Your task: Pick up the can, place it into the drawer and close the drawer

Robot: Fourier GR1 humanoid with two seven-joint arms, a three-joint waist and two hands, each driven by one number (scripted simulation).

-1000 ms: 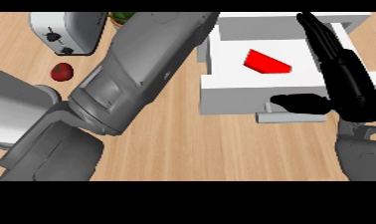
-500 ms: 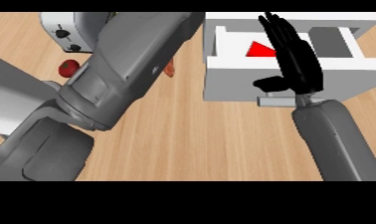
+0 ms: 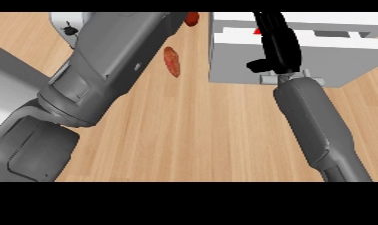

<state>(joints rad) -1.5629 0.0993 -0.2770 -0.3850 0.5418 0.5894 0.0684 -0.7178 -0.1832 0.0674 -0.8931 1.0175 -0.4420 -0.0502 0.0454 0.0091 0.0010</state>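
A white drawer [image 3: 236,61] stands at the upper right with only a narrow slot of its inside showing. A sliver of the red can [image 3: 257,31] peeks out of that slot, beside my right hand. My right hand [image 3: 278,44] lies over the drawer's front with straight fingers reaching across its top edge and the thumb against the front face, just above the drawer's handle [image 3: 289,78]. My left forearm [image 3: 111,74] crosses the left half of the view. The left hand is out of sight past the top.
A reddish oblong item [image 3: 172,61] lies on the wooden counter [image 3: 192,134] left of the drawer. Another red item [image 3: 192,18] sits near the top. A white appliance [image 3: 66,26] shows at the upper left behind my left arm.
The drawer's open slot has narrowed and the can is now mostly hidden. My right hand has shifted onto the drawer's front. The whole scene has slid rightward in view.
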